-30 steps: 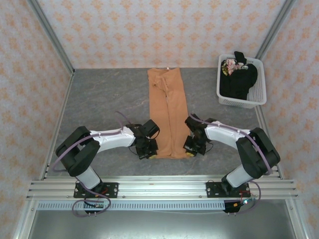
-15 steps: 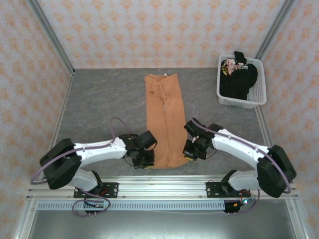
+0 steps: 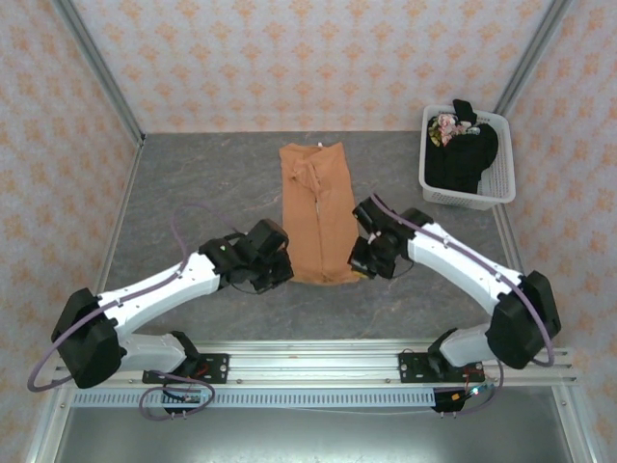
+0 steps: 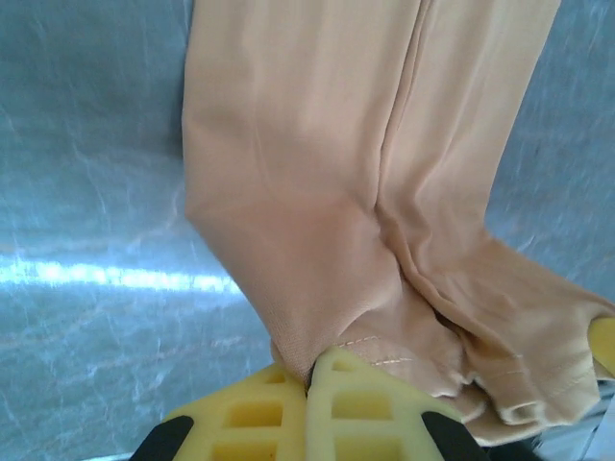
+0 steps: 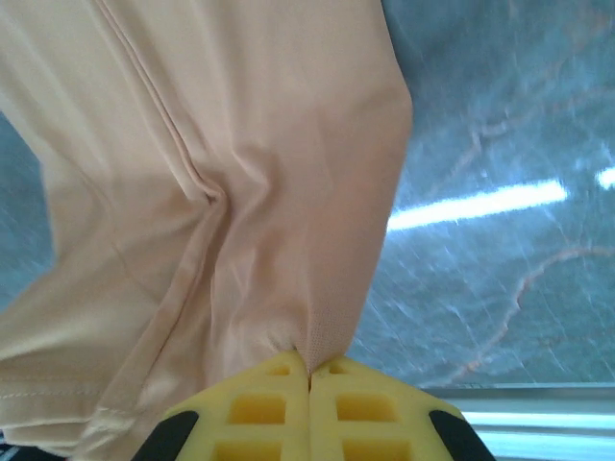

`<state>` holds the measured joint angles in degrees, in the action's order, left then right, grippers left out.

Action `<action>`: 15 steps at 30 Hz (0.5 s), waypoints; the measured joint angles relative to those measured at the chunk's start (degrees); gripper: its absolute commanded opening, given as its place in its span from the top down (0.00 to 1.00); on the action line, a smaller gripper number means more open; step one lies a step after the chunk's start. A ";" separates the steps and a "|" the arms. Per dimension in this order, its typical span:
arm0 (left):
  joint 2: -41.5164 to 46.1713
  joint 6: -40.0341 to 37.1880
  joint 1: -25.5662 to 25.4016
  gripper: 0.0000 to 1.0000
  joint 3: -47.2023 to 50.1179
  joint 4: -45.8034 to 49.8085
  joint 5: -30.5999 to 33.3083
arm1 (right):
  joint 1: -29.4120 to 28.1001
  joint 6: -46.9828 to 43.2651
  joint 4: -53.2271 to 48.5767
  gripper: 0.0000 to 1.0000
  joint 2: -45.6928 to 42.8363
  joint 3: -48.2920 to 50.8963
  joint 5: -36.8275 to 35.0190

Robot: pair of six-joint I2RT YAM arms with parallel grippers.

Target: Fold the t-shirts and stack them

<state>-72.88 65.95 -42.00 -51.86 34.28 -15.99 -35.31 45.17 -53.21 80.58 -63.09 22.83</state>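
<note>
The orange-tan t-shirt (image 3: 316, 207) lies as a long narrow strip down the middle of the grey table, its print hidden. My left gripper (image 3: 285, 271) is shut on its near left corner, the cloth (image 4: 317, 240) pinched between the yellow fingers (image 4: 255, 408). My right gripper (image 3: 359, 262) is shut on the near right corner, the orange-tan fabric (image 5: 221, 192) running away from its yellow pads (image 5: 360, 403). The near end is lifted and carried toward the far end. The black t-shirt (image 3: 461, 154) with a colourful print is bundled in the basket.
The white slatted basket (image 3: 467, 196) stands at the table's far right, close to the right frame post. Bare grey table (image 3: 193, 193) lies left of the shirt. A metal rail (image 3: 308, 365) runs along the near edge.
Both grippers have moved away from the near edge, carrying the shirt's near hem toward the far end; the visible strip has shortened. The black shirt and basket have not moved.
</note>
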 measured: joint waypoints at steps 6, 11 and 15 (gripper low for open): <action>-6.95 -2.25 6.71 1.00 -7.13 0.07 -0.04 | 4.90 -3.80 -0.50 1.00 9.62 -10.82 -2.08; -14.10 -5.25 10.82 1.00 -14.64 0.15 -0.07 | 8.15 -6.80 -0.52 1.00 17.27 -18.97 -2.51; -20.22 -7.61 13.49 1.00 -19.93 0.20 -0.24 | 10.05 -8.92 -0.70 1.00 23.54 -25.90 -2.49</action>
<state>-93.10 58.35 -28.51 -71.79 34.48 -16.23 -25.26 36.25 -53.91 104.12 -88.99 20.34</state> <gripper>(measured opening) 0.043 0.039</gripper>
